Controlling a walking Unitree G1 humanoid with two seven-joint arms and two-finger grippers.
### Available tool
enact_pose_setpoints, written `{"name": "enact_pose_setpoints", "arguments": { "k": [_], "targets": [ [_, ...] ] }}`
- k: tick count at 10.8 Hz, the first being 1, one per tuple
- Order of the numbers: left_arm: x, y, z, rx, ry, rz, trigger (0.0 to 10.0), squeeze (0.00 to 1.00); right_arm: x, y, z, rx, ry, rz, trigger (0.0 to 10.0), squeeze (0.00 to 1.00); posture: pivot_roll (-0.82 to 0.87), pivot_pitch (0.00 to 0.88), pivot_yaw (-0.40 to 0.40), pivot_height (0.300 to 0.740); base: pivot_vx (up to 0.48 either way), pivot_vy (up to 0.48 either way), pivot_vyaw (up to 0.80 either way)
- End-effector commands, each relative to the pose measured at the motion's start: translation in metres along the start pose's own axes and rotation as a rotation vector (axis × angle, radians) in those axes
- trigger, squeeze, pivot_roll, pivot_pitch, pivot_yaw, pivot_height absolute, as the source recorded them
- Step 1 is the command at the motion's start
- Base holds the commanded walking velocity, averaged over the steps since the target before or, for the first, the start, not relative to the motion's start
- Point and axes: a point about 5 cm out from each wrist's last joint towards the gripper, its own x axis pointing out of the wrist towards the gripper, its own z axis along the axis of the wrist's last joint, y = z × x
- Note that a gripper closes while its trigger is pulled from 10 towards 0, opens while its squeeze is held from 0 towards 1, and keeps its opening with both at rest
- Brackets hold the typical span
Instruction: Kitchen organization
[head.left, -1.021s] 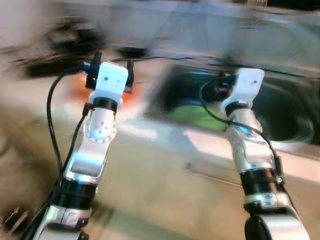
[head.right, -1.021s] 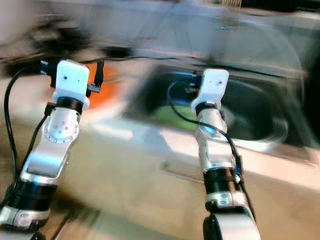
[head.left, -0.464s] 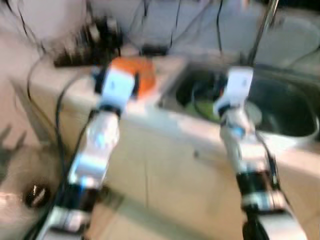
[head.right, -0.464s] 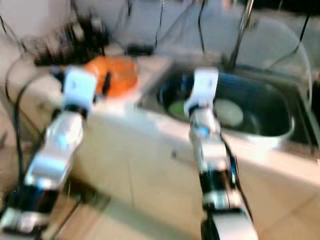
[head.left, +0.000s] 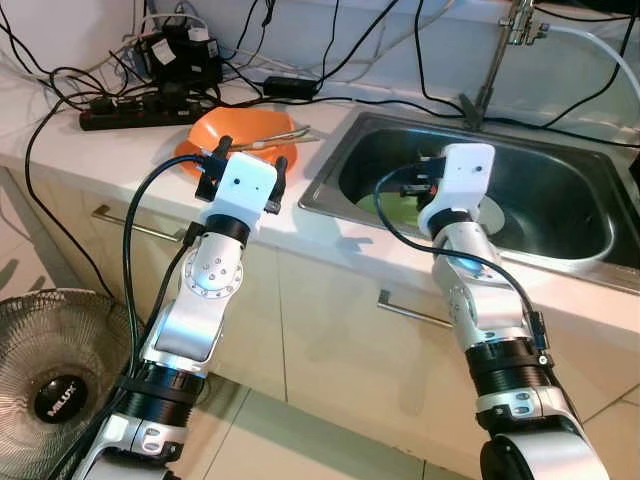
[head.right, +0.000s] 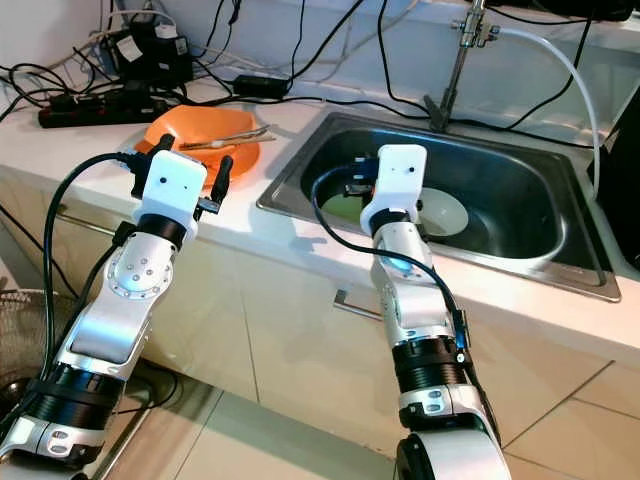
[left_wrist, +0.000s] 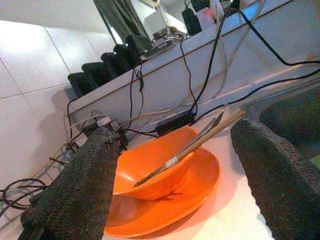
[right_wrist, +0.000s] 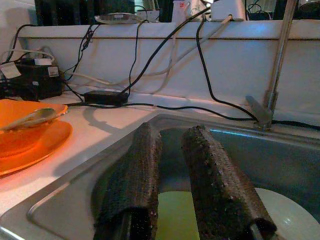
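An orange bowl (head.left: 243, 128) sits on an orange plate (head.left: 200, 160) on the white counter, left of the sink. Chopsticks and a spoon (left_wrist: 192, 142) lie across the bowl. My left gripper (left_wrist: 175, 130) hovers just in front of the bowl, open wide and empty. In the steel sink (head.left: 330, 200) lie a green plate (right_wrist: 175, 215) and a white plate (head.right: 445, 212). My right gripper (right_wrist: 172, 132) hangs over the sink's left part above the green plate, its fingers (right_wrist: 132, 180) close together with nothing between them.
A faucet (head.left: 495, 60) stands behind the sink, and a white hose (head.right: 580, 70) arcs to the right. A power strip (head.left: 130, 118), adapters and several cables crowd the back of the counter. A floor fan (head.left: 60, 370) stands at the lower left. Cabinet handles (head.left: 410, 310) jut out below the counter.
The camera has swung and the blur has cleared. Both arms keep about the same raised pose, and neither gripper has taken hold of anything.
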Motion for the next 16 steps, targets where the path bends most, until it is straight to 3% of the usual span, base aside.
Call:
{"name": "enact_pose_setpoints", "arguments": {
  "k": [1,16],
  "targets": [
    [0.0047,0.0022,0.0051,0.018,-0.022,0.007,10.0,0.0,-0.0007,-0.0006,-0.003,0.007,0.022,0.003,10.0,0.0,0.17,0.035,0.003,0.74,0.0,0.0,0.0],
    [0.0061,0.0054,0.0054,0.038,-0.012,0.054,10.0,0.0,-0.0023,0.0081,-0.0069,-0.021,0.037,0.052,10.0,0.0,0.17,0.028,0.003,0.74,0.017,0.0,0.08]
  ]
}}
